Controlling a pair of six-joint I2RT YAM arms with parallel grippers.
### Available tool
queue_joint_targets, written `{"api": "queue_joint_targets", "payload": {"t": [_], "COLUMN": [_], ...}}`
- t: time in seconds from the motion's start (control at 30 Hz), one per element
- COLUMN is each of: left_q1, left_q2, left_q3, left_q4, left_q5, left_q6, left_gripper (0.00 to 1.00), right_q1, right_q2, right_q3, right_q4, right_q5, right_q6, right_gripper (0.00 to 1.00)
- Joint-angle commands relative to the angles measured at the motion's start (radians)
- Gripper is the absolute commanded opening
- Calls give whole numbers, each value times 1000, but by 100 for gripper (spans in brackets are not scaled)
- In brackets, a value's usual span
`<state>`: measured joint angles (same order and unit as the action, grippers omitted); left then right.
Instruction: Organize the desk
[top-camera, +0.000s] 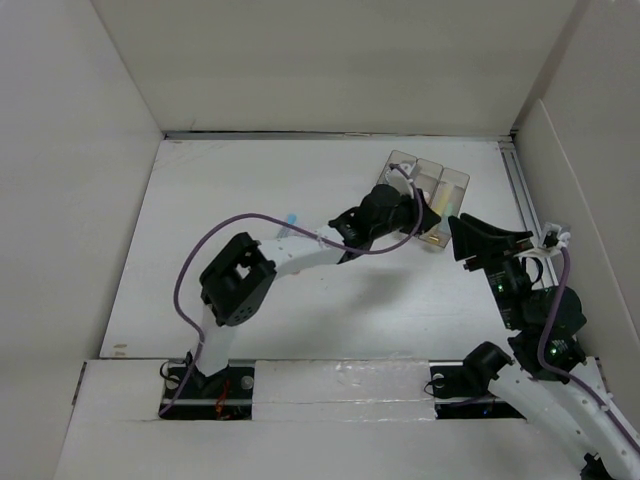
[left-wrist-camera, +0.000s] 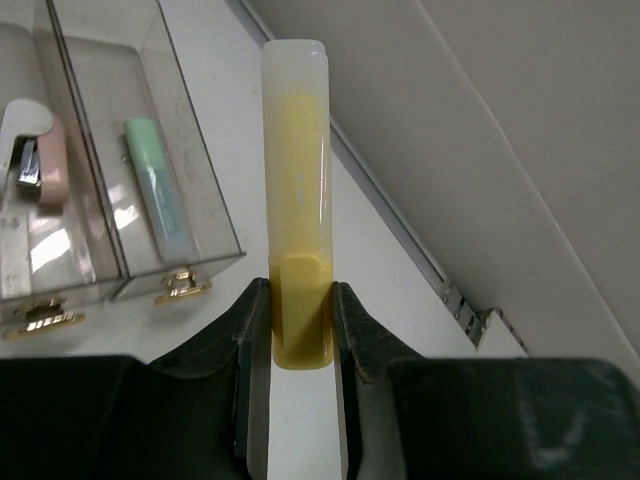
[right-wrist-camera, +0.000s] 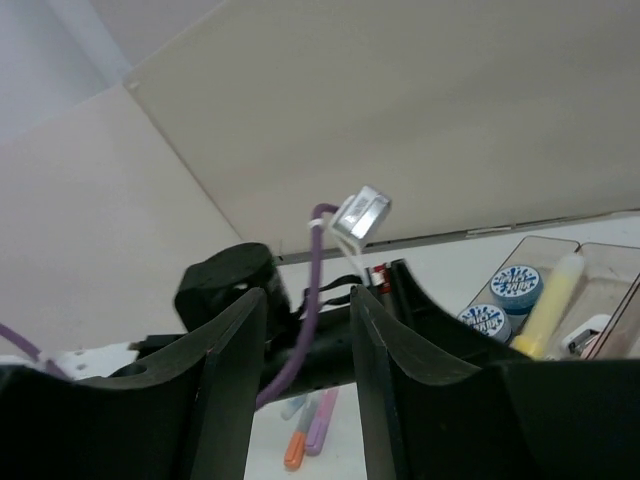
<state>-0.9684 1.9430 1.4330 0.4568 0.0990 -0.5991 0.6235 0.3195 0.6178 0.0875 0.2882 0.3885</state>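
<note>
Left gripper (left-wrist-camera: 300, 305): was clamped on the yellow highlighter (left-wrist-camera: 297, 150), its fingers pinching the lower end while the clear cap pointed to the top of the wrist frame.
Right gripper (right-wrist-camera: 305, 340): stood with jaws apart and nothing between them; it hung at the right of the overhead frame, just beside the bin.
Desk (top-camera: 300, 300): filled the centre of the overhead frame, white and matte, with upright panels around it and a metal rail (top-camera: 521, 195) along its right edge.
Bin (top-camera: 430, 163): was clear and divided into compartments, and stood on the desk at upper right of the overhead frame, near the rail.
Highlighter's place: was at the bin's near edge in the overhead frame; whether it was over a compartment could not be told.
Bin contents: a pink stapler (left-wrist-camera: 40, 150) and a green highlighter (left-wrist-camera: 150, 185) lay in neighbouring compartments; two blue patterned rolls (right-wrist-camera: 515, 285) sat in another.
Loose pens: an orange pen (right-wrist-camera: 295, 452) and a purple pen (right-wrist-camera: 322, 415) lay side by side on the desk, at bottom centre of the right wrist frame.
Purple cable (top-camera: 215, 235): looped along the left arm from lower left toward the bin.
</note>
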Motion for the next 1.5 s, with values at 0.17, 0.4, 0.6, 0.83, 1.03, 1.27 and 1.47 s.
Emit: {"api": "queue_joint_targets", "payload": {"t": [0.17, 0.4, 0.6, 0.83, 1.03, 1.27, 1.47], "left_q1": [11, 31, 31, 40, 40, 146, 234], "left_q2": [278, 425, 464, 465, 375, -23, -378], "left_q3": [337, 503, 535, 529, 460, 1, -495], "left_q4": [43, 31, 13, 0, -7, 84, 8], "left_q5": [59, 36, 13, 18, -31, -128, -345], "left_q6": [-33, -64, -57, -48, 15, 56, 65], "left_gripper": [0, 1, 6, 39, 51, 44, 40], "right_q1": [7, 7, 7, 7, 7, -2, -2], "right_q2": [-5, -5, 15, 33, 38, 41, 98], "right_q3": [2, 3, 5, 2, -3, -13, -20], "right_q4": [-9, -11, -6, 1, 8, 18, 46], "right_q5": [20, 14, 2, 5, 15, 19, -20], "right_q6": [-7, -7, -5, -4, -8, -4, 7], "right_gripper": [45, 45, 45, 45, 45, 45, 40]}}
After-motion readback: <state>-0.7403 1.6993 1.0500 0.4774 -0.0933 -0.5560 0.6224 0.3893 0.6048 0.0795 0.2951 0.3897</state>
